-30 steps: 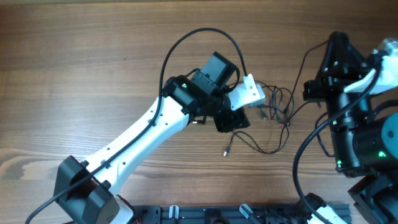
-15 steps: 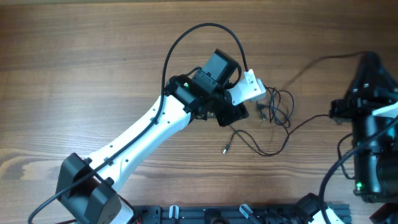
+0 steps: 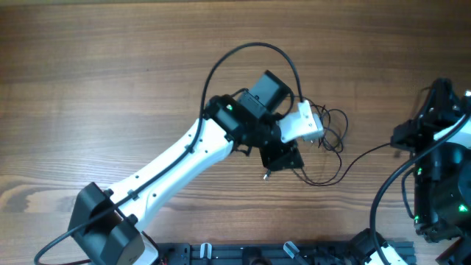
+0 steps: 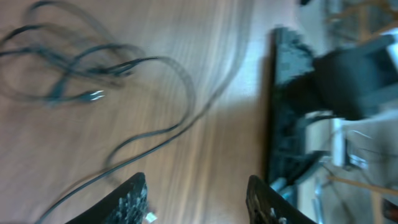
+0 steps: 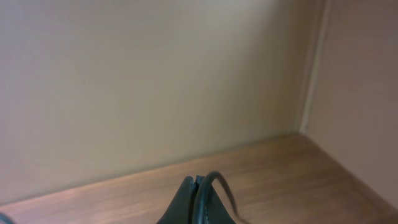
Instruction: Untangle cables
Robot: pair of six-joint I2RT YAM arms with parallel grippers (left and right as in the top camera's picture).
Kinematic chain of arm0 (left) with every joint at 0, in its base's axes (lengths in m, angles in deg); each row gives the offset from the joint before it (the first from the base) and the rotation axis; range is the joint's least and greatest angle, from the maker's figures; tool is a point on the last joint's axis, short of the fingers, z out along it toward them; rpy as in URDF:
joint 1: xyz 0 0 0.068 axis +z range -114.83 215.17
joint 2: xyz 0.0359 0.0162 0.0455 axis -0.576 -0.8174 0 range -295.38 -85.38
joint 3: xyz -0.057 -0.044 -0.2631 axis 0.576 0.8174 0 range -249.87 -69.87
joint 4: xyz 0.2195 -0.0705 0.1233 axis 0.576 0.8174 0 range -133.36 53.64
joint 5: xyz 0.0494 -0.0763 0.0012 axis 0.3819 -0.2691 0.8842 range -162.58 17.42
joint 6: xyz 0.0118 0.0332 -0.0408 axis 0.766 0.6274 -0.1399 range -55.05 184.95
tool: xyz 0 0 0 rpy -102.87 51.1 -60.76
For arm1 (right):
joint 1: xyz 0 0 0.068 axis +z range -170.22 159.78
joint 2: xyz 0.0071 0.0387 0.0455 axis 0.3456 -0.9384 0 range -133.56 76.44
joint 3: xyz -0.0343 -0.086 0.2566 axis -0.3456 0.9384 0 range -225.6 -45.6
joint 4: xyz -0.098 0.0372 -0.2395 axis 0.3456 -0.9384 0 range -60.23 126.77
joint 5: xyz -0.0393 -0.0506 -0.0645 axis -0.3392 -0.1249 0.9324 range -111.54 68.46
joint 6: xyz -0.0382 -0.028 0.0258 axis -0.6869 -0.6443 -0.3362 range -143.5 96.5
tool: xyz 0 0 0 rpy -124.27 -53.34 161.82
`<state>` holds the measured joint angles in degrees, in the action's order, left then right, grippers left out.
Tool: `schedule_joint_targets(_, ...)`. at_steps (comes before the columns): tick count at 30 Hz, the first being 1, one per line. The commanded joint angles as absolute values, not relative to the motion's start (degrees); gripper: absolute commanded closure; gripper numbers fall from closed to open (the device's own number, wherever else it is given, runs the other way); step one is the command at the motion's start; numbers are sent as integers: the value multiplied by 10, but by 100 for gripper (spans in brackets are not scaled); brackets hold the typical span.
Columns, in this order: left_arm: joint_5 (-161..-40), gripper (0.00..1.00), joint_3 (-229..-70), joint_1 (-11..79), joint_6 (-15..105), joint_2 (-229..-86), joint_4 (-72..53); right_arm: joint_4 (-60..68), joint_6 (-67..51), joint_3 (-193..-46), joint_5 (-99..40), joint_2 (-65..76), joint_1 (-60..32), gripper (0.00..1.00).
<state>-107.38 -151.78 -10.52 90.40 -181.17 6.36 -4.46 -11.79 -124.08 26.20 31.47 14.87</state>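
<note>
Left gripper [image 4: 196, 200]: jaws apart, nothing between them, hovering well above the table over the cables [image 3: 333, 126], likely lining up a grab.
Cables: 1 loose tangle, right of frame centre overhead.
Right gripper [image 5: 196, 194]: clenched on 1 strand that stretches toward the right edge, apparently to tension the tangle.

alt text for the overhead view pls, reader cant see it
The left tool, on a white arm reaching diagonally from the lower left across a wooden table, hangs over a loose tangle of thin dark cables right of centre. One strand runs from the tangle to the right tool near the right edge.
</note>
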Motion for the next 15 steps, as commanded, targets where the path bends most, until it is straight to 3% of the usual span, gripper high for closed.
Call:
schedule_joint_targets(1, -1171, 44, -1515, -142, 916, -1818, 56, -50, -98, -1247, 208, 295, 150, 96)
schedule_joint_targets(8, -1171, 46, -1515, -207, 916, -1818, -8, -55, -96, -1247, 163, 250, 150, 96)
schedule_joint_targets(15, -995, 59, -1515, -224, 826, -1819, -82, -58, -85, -1247, 137, 243, 150, 96)
